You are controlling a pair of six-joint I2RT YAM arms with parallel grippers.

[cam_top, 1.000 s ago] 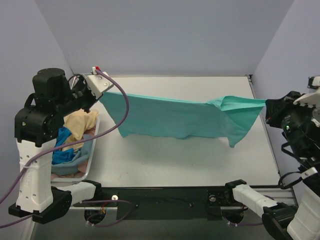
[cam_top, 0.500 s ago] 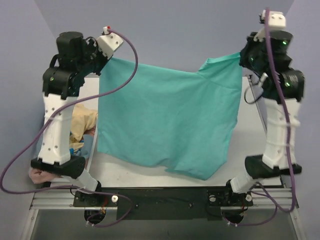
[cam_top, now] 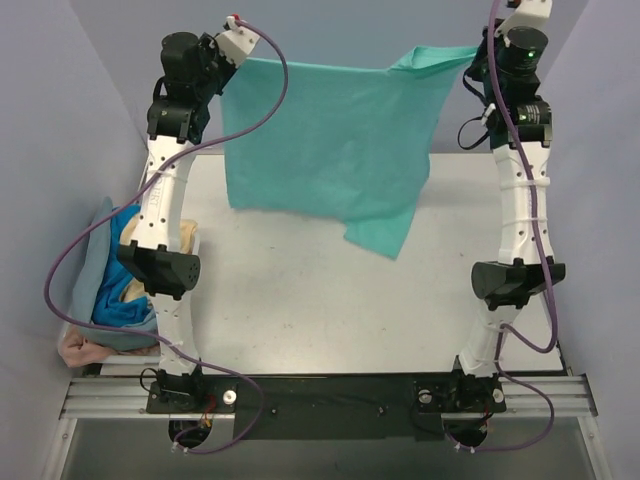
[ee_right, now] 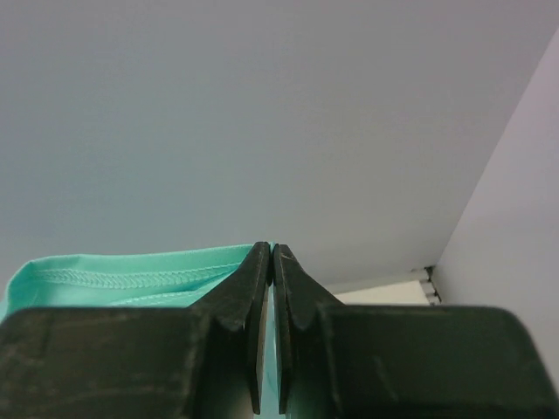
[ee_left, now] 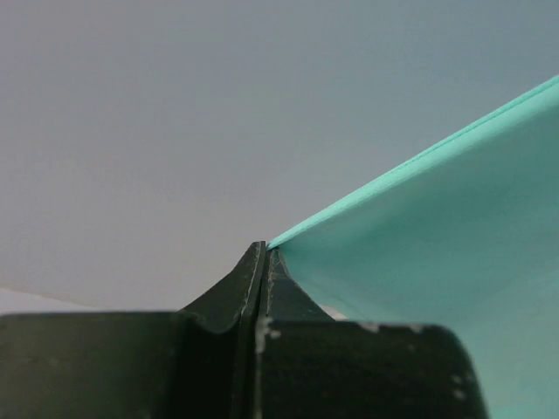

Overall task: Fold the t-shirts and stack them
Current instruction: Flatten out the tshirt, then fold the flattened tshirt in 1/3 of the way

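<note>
Hanging between the two hands, one teal shirt (cam_top: 330, 140) is spread like a sheet high over the far half of the table (cam_top: 300, 310). The left hand (cam_top: 236, 42) pinches its upper left corner. In the wrist view both fingers are pressed flat together, and the cloth's edge runs out from their tips. The right hand (cam_top: 482, 55) grips the upper right corner, where the cloth bunches into a fold. Its fingers are closed to a thin slit, with teal cloth and a stitched hem showing just behind them. The top edge runs nearly taut from hand to hand. The lower edge is uneven, and one point droops lowest on the right side. Whether that point touches the table cannot be told from above.

Four more shirts lie in a crumpled heap at the table's left edge, none folded. A blue shirt (cam_top: 118, 303) sits in the middle and a grey-blue shirt (cam_top: 90, 265) is draped on the outer side. A tan shirt (cam_top: 186, 236) peeks out from behind the left arm (cam_top: 165, 200), and a pink shirt (cam_top: 80, 350) lies at the near end.

The left arm and the right arm (cam_top: 520, 200) both stand stretched upward. Each trails one purple cable (cam_top: 270, 110), two in all.
</note>
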